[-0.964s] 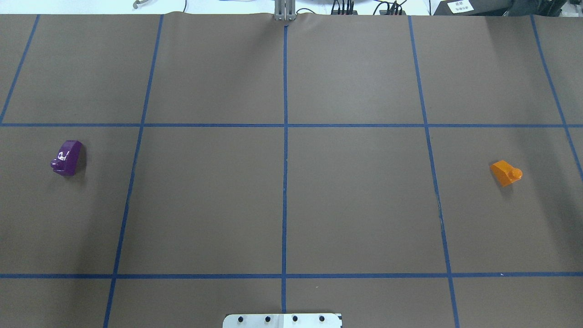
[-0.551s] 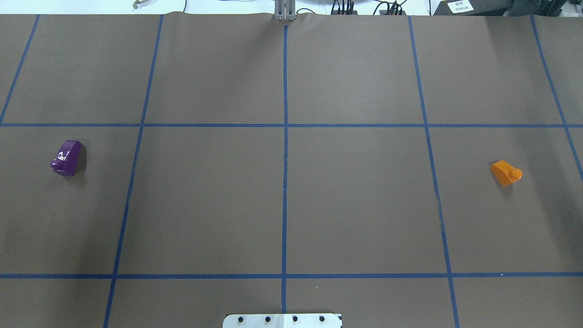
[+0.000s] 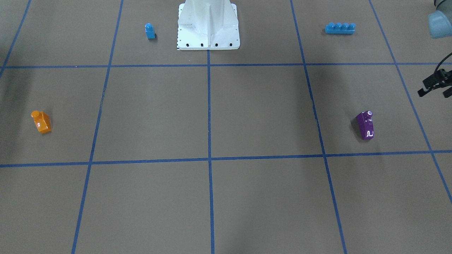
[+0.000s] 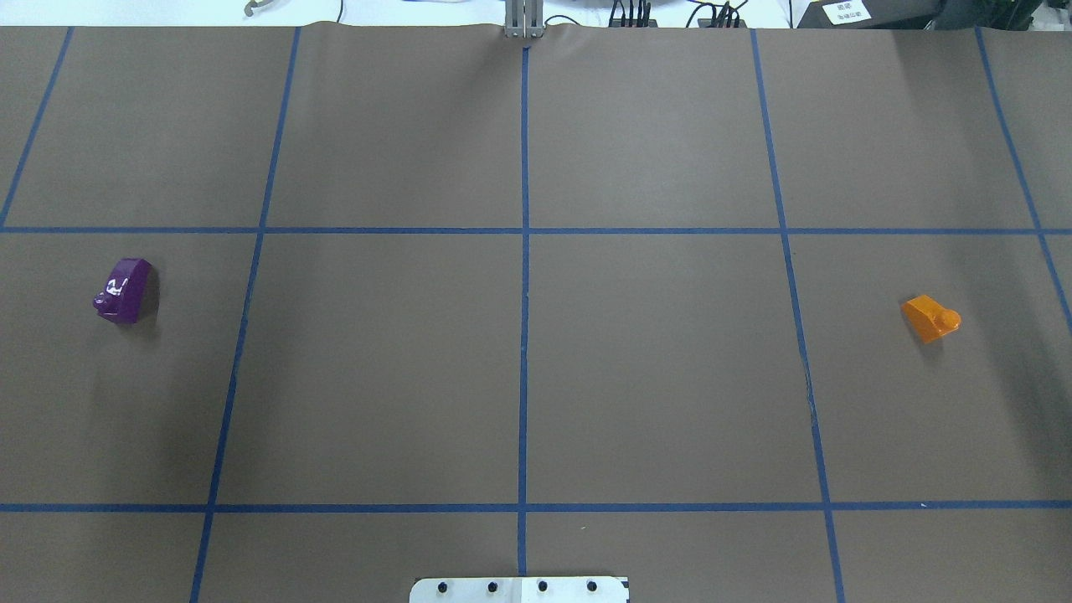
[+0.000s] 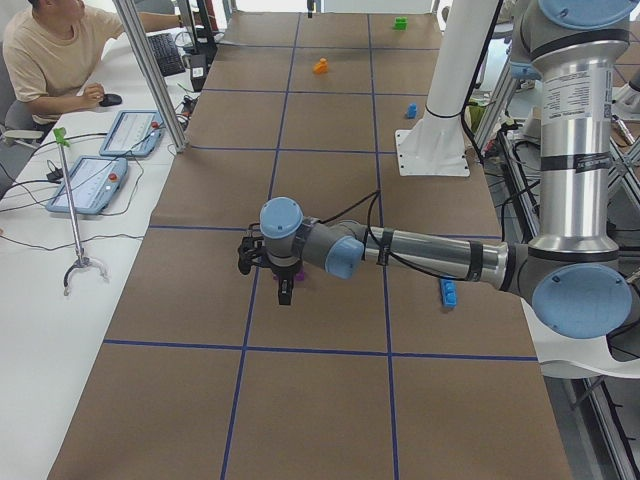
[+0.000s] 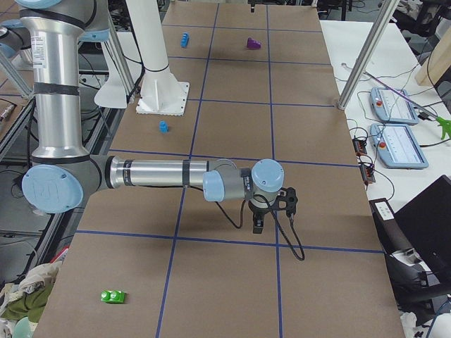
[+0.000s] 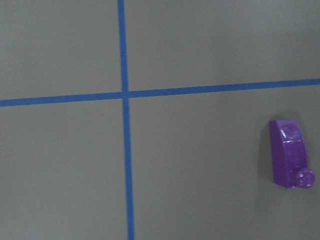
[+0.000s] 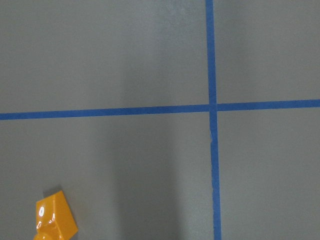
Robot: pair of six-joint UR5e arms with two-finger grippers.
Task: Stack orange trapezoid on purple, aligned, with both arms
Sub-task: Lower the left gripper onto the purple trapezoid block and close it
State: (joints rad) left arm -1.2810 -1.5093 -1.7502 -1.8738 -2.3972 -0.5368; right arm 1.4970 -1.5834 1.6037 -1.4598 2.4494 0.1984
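Note:
The orange trapezoid lies on the brown table at the right in the top view, at the left in the front view and at the right wrist view's bottom left. The purple brick lies on its side at the left in the top view, at the right in the front view and left wrist view. My left gripper hangs above the purple brick; a black part of it shows at the front view's right edge. My right gripper hangs above the table's right end. Both are open.
A small blue single-stud brick and a long blue four-stud brick lie beside the white base. A green brick lies at the table's right end. An operator sits beyond the far edge.

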